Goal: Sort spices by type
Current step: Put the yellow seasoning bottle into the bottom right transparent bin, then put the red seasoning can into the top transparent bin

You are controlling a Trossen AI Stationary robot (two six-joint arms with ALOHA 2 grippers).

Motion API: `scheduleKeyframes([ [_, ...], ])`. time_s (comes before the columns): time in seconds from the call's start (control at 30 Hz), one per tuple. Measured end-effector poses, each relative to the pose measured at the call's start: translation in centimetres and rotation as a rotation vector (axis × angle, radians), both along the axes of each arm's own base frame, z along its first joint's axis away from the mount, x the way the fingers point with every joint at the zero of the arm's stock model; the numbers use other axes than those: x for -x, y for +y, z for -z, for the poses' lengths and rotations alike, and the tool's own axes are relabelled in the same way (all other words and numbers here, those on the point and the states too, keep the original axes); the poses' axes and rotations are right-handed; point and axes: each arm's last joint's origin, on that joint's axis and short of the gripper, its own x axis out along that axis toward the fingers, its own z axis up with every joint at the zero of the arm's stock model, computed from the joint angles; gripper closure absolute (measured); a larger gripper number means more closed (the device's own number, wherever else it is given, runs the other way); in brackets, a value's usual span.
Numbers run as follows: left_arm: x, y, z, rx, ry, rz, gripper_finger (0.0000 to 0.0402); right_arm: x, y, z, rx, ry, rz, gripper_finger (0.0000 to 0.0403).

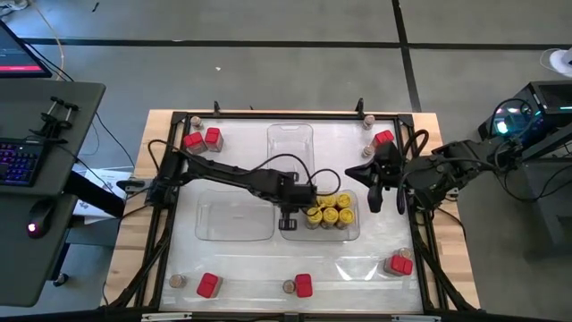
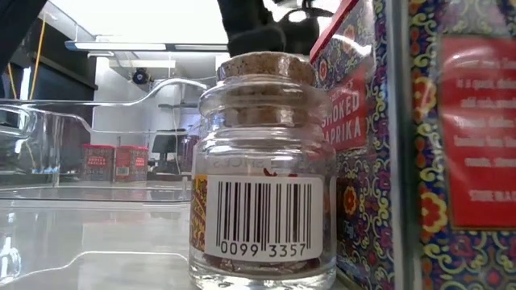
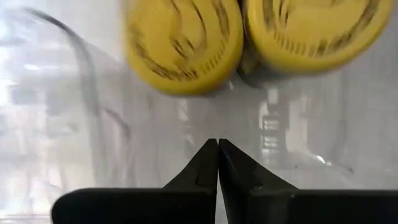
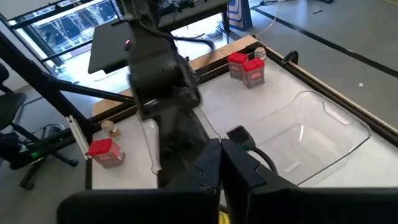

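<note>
Yellow-lidded jars (image 1: 331,211) clustered in a clear tray (image 1: 350,234), frame centre. Red boxes (image 1: 202,139) and small corked jars (image 1: 177,281) scattered round the desk (image 1: 241,273) edges. Left tool (image 1: 288,223) clenched, empty, just left of the yellow jars. Right tool (image 1: 386,202) clenched, empty, right of the tray.

This is a robotics lab or test workspace: a pale wooden table (image 1: 451,259) boxed in a black metal frame (image 1: 268,116) stands on a grey concrete floor (image 1: 268,22) marked with dark tape, beside a black desk (image 1: 36,179) carrying a backlit keyboard (image 1: 18,161) and mouse (image 1: 34,228).
</note>
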Motion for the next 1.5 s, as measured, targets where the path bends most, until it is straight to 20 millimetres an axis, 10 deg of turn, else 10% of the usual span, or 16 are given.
scheduleKeyframes([
  [0.67,0.1,0.1,-3.5,-0.023,-0.178,0.022,0.0401,-0.1,-0.3,0.1,0.005,0.018,-0.019,0.0403],
  [1.03,8.9,-3.6,-14.2,-0.081,-0.401,0.021,0.0401,-0.1,-0.4,0.1,0.071,0.032,-0.034,0.0403],
  [1.5,16.5,-3.9,-14.9,-0.154,-0.526,-0.214,0.0401,-0.1,-0.5,0.1,0.093,0.034,-0.027,0.0403],
])
